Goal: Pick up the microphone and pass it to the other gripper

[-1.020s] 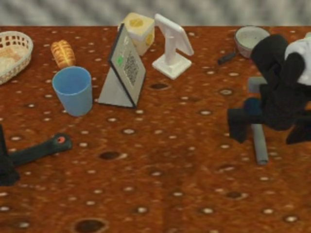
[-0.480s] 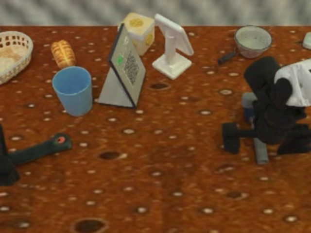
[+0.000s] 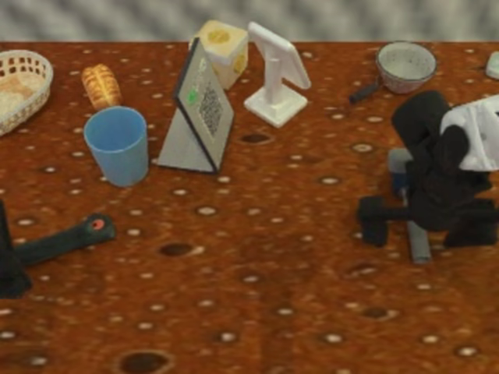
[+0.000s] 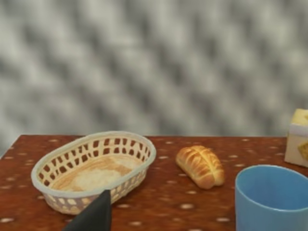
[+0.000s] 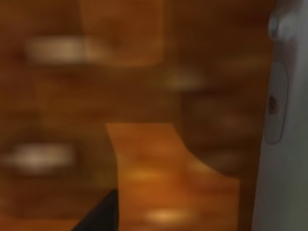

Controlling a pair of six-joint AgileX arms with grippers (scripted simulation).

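The right hand (image 3: 421,222) is held low over the microphone (image 3: 418,241), at the right side of the counter (image 3: 257,296). Its two fingers are spread wide, one on each side of the grey handle, and nothing is pinched yet. The microphone is laid flat on the counter, with its dark head hidden under the arm. The left hand (image 3: 9,265) is parked at the left edge; whether it is spread cannot be told.
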